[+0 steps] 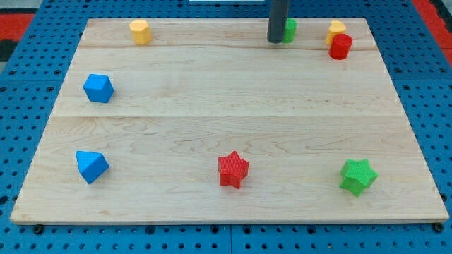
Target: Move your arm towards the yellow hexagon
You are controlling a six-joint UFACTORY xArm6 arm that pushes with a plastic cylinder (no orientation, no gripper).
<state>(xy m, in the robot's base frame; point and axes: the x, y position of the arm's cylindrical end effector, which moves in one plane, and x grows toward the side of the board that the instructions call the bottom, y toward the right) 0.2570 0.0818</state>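
My tip [277,41] rests at the desk's [226,120] far edge, touching a green block [290,29]. The yellow hexagon [140,32] sits well apart, far left. No human hand shows.

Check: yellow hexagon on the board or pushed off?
On. The yellow hexagon sits upright inside the board near its top-left corner; my tip is far to its right.

Two blue blocks [98,88] [92,166], a red star [233,170] and a green star [357,176] sit on the wooden board [212,106].

Table [212,106] | top edge: hexagon [140,32] left, my tip [275,41] centre | you see stars [233,169] along bottom
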